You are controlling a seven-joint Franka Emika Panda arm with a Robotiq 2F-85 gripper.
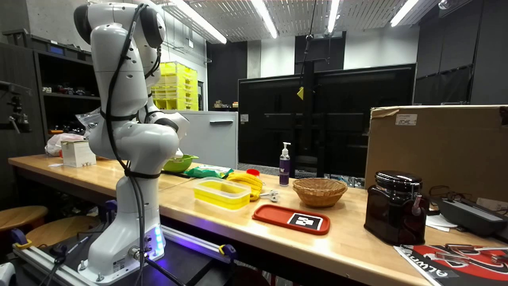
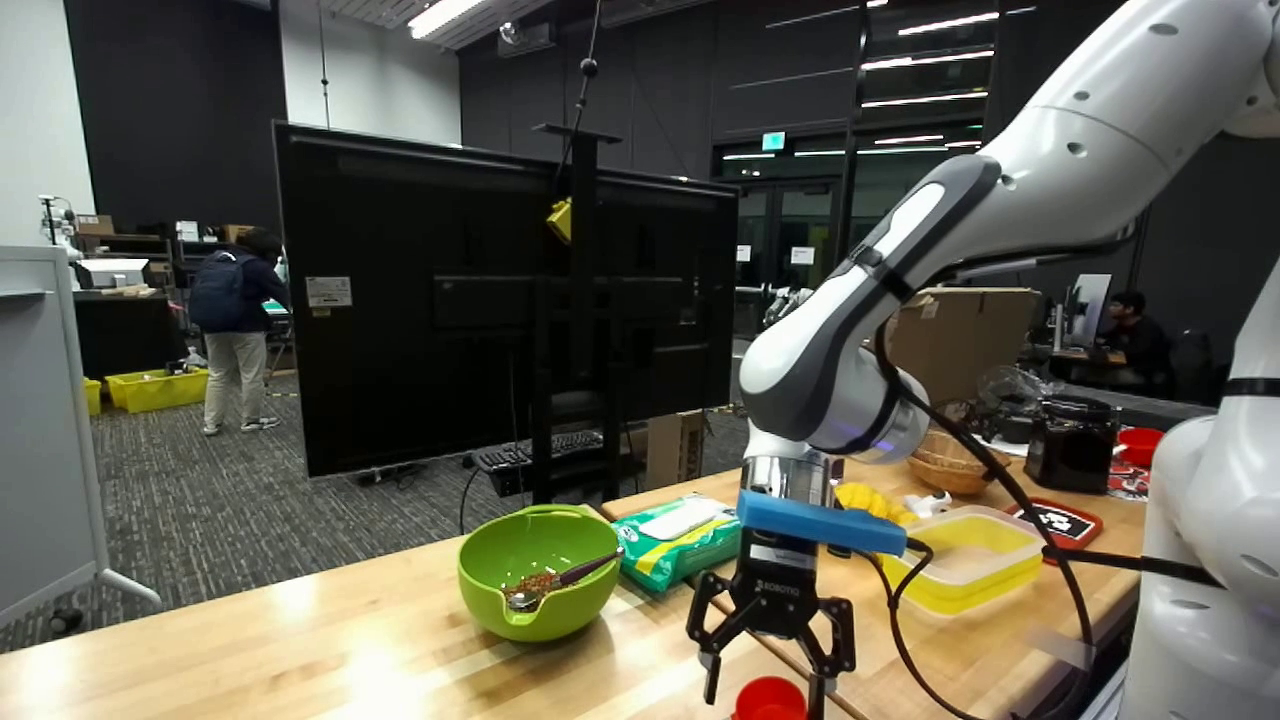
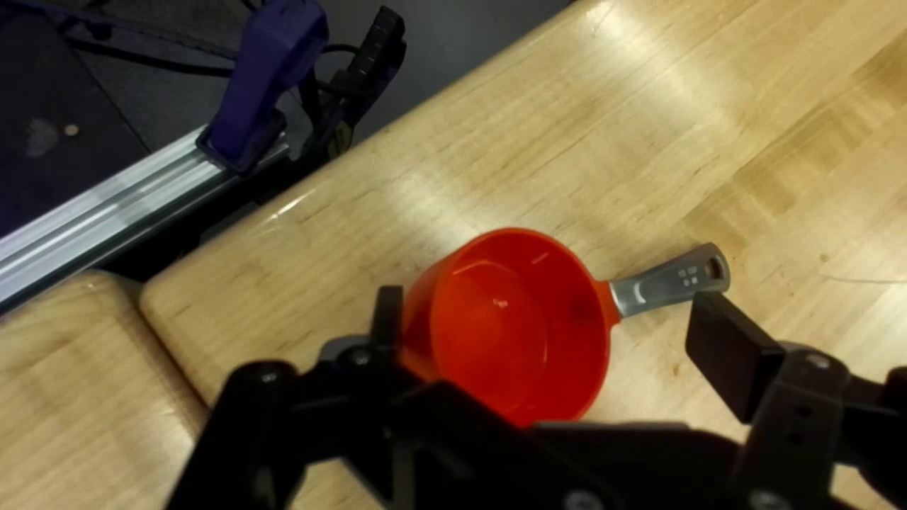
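Cup (image 3: pixel 514 326) and handle (image 3: pixel 669 280) sit close to the jaws as one piece: the cup deep, round and bright orange-red, the handle short and grey. The mouth faces up, and light glints off the smooth inner wall and the flat, circular bottom. An orange-red neck joins the handle to the cup; the handle carries pale printed marks too blurred to read, and a hole pierces its rounded end. The material looks like plastic, glossy on the cup and duller on the handle.

The cup rests upright on the table (image 3: pixel 531 127), whose shiny, pale wood shows streaked grain and a rounded edge. A grooved metal rail (image 3: pixel 120 209) runs beyond that edge, and a purple clamp (image 3: pixel 262 85) sits on it. Elsewhere on the wood, a smooth green bowl (image 2: pixel 558 622) holds reddish-brown grains (image 2: pixel 535 582) and a dark-handled spoon (image 2: pixel 590 568); near it lies a crinkled, shiny green packet (image 2: pixel 680 540). Both exterior views show a rectangular, translucent yellow container (image 1: pixel 222 198) and a basket (image 1: pixel 320 196) of woven wicker.

The jaws point down and stand wide apart, clamped on nothing. The cup lies beneath and between them: in the wrist view, its outer wall is just beside the tip at the left, while the end of the handle appears right by the tip at the right. Whether either tip touches it, I cannot tell. In an exterior view the cup shows below the jaws, partly cut off.
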